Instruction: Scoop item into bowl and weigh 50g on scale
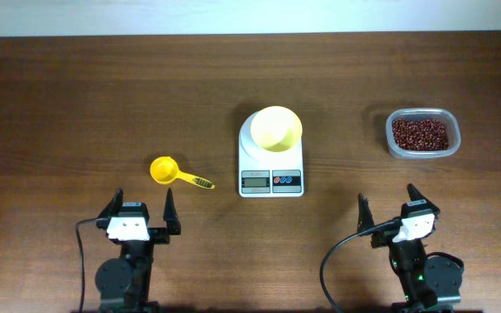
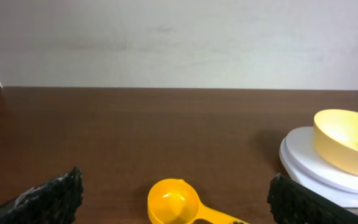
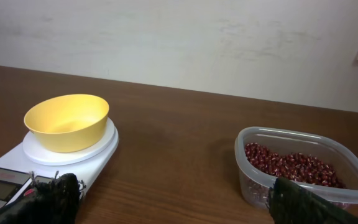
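Left pincer (image 1: 143, 202) and right pincer (image 1: 387, 198) are hanging open, empty; an empty scoop (image 1: 165, 169) is lying on the table, left of bowl (image 1: 276, 128).

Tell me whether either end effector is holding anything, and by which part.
Nothing is held. The left end effector and right end effector are both open and empty; the yellow scoop lies free.

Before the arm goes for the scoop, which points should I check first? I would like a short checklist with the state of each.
1. The bowl sits on the scale: ok.
2. The bowl is empty: ok.
3. The scoop lies free in front of the left gripper: ok.
4. The beans are in the uncovered tub: ok.
5. The left gripper and right gripper are open and empty: ok.
6. The scale display reads zero: cannot tell.
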`<state>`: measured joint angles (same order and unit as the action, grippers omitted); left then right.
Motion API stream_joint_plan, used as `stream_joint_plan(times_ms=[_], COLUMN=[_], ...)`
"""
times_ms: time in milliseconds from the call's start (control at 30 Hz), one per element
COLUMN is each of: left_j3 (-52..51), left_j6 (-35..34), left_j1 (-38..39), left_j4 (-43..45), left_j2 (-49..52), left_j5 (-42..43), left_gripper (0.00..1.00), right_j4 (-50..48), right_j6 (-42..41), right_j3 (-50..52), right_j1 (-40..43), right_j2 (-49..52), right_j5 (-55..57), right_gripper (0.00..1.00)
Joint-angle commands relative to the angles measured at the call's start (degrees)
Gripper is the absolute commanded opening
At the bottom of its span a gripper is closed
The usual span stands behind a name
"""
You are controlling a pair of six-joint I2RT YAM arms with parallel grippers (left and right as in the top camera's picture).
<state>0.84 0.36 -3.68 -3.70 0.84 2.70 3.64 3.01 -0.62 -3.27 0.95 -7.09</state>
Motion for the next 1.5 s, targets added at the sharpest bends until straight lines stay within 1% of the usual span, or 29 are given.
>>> stream_joint_plan(times_ms=[0, 167, 367, 467, 533, 600, 667, 700, 733, 800, 1000, 1100, 1200, 1267, 1400, 1467], left_j3=[-0.31, 0.28, 2.43, 4.42, 6.03, 8.02, 9.77, 10.56, 11.56, 14.88, 24.13, 30.21, 39.08, 46.16, 57.86, 64.48], left_j6=[-0.42, -1.31, -1.29, -1.25, -1.22, -1.22, -1.22, -1.22, -1.22, -1.22, -1.22, -1.27, -1.27, -1.25, -1.11, 0.92], left_j1=[-0.35, -0.35, -0.35, -0.35, -0.35, -0.35, -0.35, -0.35, -0.35, -0.35, -0.35, -0.35, -0.35, -0.35, -0.61, -0.63], left_j4=[2.08, 4.55, 4.50, 2.23, 0.68, -0.48, -0.46, -0.46, -0.48, -0.46, -1.25, -6.73, -16.33, -22.73, -31.69, -37.77], left_j2=[-0.48, -0.48, -0.44, 0.42, 1.79, 4.33, 7.54, 9.29, 11.43, 17.49, 30.99, 36.39, 42.51, 47.65, 54.97, 58.55], left_j5=[1.57, 5.25, 5.20, 4.76, 2.73, 0.22, -0.20, -0.17, -0.15, -0.17, -0.17, -0.17, -1.36, -4.26, -4.24, -4.24], left_gripper=[0.99, 0.99, 0.99, 0.99, 0.99, 0.99, 0.99, 0.97, 0.99, 0.99, 0.99, 0.99, 0.99, 0.99, 0.99, 0.99], right_j4=[0.31, 0.31, 0.31, 0.31, 0.31, 0.31, 0.31, 0.31, 0.31, 0.31, 0.31, 0.31, 0.31, 0.31, 0.31, 0.31], right_j6=[-0.02, -0.04, -0.04, -0.04, -0.02, -0.04, -0.04, -0.04, -0.04, -0.02, -0.04, -0.04, -0.02, -0.04, -0.02, -0.04], right_j3=[0.31, 0.28, 0.28, 0.31, 0.31, 0.31, 0.28, 0.31, 0.28, 0.31, 0.28, 0.31, 0.28, 0.31, 0.28, 0.31], right_j1=[-0.52, -0.52, -0.52, -0.52, -0.52, -0.52, -0.52, -0.52, -0.52, -0.52, -0.52, -0.52, -0.52, -0.52, -0.52, -0.52], right_j2=[-0.11, -0.11, -0.11, -0.11, -0.11, -0.11, -0.11, -0.11, -0.11, -0.11, -0.11, -0.11, -0.11, -0.11, -0.11, -0.11], right_j5=[0.09, 0.09, 0.09, 0.09, 0.09, 0.09, 0.09, 0.09, 0.09, 0.09, 0.09, 0.09, 0.09, 0.09, 0.09, 0.09], right_gripper=[0.99, 0.99, 0.99, 0.99, 0.99, 0.99, 0.99, 0.99, 0.99, 0.99, 0.99, 0.99, 0.99, 0.99, 0.99, 0.99])
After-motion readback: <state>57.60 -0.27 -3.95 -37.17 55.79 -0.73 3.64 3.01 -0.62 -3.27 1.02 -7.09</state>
